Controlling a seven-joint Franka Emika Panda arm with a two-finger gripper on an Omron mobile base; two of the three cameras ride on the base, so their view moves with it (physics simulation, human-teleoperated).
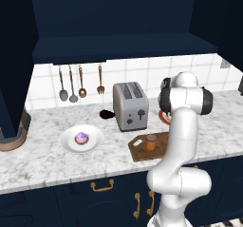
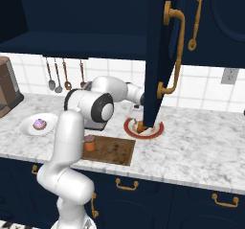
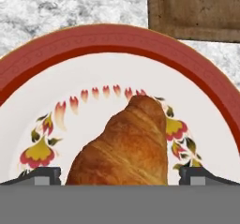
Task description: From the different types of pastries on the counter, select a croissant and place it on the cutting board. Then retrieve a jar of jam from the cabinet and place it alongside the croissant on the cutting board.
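The croissant (image 3: 124, 145), golden-brown and ridged, lies on a round red-rimmed plate (image 3: 70, 45) with a flower pattern. My gripper (image 3: 120, 175) hangs low over it and is open, one fingertip (image 3: 40, 175) on each side of the roll. Whether they touch it I cannot tell. The dark brown cutting board (image 1: 140, 151) (image 2: 112, 150) (image 3: 194, 10) lies at the counter's (image 1: 42, 162) front edge beside the plate (image 2: 130, 128). The orange-brown jar of jam (image 1: 151, 142) (image 2: 89, 143) stands upright on the board. The purple-frosted pastry (image 1: 81, 137) (image 2: 39, 123) sits on a white plate (image 1: 95, 143).
The open navy cabinet door (image 2: 160, 55) hangs just right of my hand and hides part of it. A toaster (image 1: 130, 106) stands behind the board. Utensils (image 1: 71, 83) hang on the tiled wall. A brown appliance (image 2: 7, 86) stands at the far left.
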